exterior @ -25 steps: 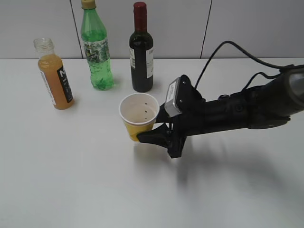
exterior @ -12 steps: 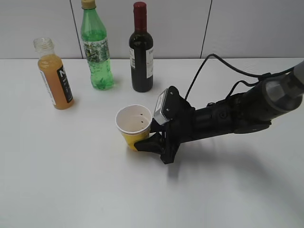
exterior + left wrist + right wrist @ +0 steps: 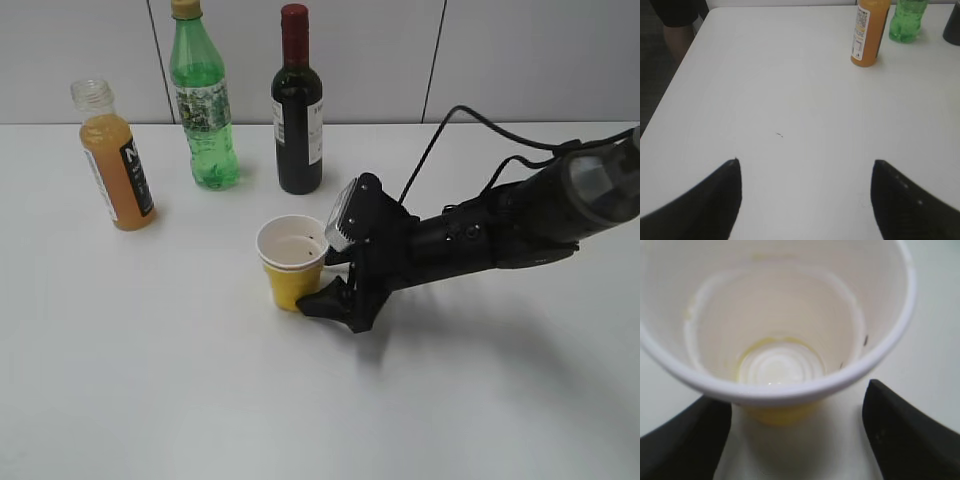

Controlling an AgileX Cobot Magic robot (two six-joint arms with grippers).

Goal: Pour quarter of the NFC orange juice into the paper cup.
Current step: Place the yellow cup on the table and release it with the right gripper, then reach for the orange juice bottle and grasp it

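Paper cup (image 3: 291, 265) being set upright on the table (image 3: 180, 380).

The right tool (image 3: 318, 285) appears spread around the cup, contact unclear; it is best withdrawn straight back. The left tool (image 3: 805, 200) is apart, empty.

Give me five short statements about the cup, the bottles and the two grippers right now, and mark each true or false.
1. The paper cup stands upright on the table. True.
2. The NFC orange juice has a cap on. False: its threaded neck is open.
3. The right gripper has its fingers on either side of the paper cup. True.
4. The left gripper holds the green bottle. False: its fingers are spread over bare table with nothing between them.
5. The paper cup is full of juice. False: the right wrist view shows only a thin yellowish trace at the bottom.
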